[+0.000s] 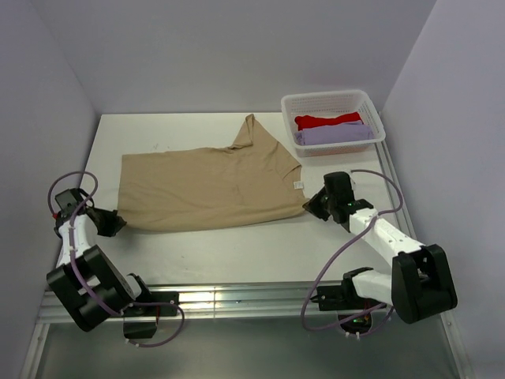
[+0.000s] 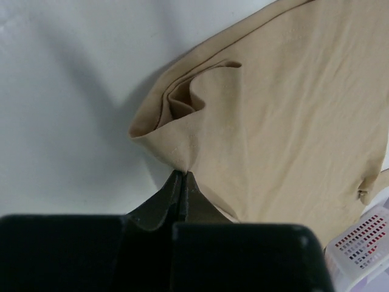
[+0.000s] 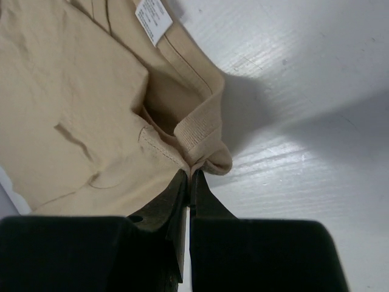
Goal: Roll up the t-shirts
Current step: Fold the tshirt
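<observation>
The tan t-shirt (image 1: 213,185) lies flat on the table (image 1: 237,253), with its long axis from left to right. My left gripper (image 1: 115,223) is closed on its near-left hem corner, and my right gripper (image 1: 313,205) on the collar at near-right. The wrist views confirm both pinches; only the top view shows the whole length between them.

The near strip of worktop (image 1: 237,257) in front of the tan t-shirt (image 1: 205,189) is bare, so I can pass there. The shirt covers the middle. The white basket (image 1: 327,103) blocks the far right corner. Walls (image 1: 39,118) close both sides and the back.
</observation>
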{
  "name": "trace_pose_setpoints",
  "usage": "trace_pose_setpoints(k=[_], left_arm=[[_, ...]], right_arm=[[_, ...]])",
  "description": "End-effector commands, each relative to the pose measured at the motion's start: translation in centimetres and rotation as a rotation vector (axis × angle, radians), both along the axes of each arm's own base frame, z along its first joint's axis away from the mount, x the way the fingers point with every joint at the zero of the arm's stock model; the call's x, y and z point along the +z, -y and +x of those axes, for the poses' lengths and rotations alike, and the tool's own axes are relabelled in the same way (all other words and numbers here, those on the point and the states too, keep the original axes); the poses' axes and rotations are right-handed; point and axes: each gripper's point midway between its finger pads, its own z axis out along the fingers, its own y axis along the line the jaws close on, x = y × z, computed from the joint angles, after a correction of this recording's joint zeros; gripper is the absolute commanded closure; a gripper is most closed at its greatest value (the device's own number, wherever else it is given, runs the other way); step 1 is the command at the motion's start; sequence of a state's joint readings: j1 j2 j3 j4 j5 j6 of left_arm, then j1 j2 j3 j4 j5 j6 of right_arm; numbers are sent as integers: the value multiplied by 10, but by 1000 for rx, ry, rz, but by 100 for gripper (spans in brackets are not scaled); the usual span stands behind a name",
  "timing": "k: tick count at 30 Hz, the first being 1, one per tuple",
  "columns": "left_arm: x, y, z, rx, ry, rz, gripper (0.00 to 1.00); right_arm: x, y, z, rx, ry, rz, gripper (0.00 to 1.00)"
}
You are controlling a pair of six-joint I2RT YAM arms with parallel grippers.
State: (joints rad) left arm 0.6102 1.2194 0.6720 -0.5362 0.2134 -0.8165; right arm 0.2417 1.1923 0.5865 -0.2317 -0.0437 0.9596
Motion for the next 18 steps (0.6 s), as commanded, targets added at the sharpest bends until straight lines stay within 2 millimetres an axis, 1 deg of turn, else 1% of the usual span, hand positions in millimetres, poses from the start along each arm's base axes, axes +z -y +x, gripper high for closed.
trace_pose_setpoints(k=[1, 4, 6, 7, 11, 14, 17, 18], left_arm=[[19, 1, 4, 0, 98, 42, 100], [25, 1, -2, 31, 111, 64, 100], [26, -1, -4, 45, 110, 73, 100], [22, -1, -7, 58, 91, 70, 100], [17, 1, -8, 48, 64, 44, 100], [13, 1, -9, 47, 40, 38, 100], [11, 1, -11, 53, 28, 35, 100], [11, 0, -11, 57, 23, 40, 100]], right_arm=[[13, 6, 6, -24, 86, -2, 100], [6, 8, -3, -27, 70, -2, 100], [-4, 9, -10, -26, 47, -3, 100], [-7, 10, -12, -34, 37, -3, 100], [-25, 14, -23, -56, 1, -5, 100], [-29, 16, -29, -69, -2, -4, 100], [-29, 17, -33, -71, -1, -2, 100], [-29, 21, -33, -89, 7, -13, 100]])
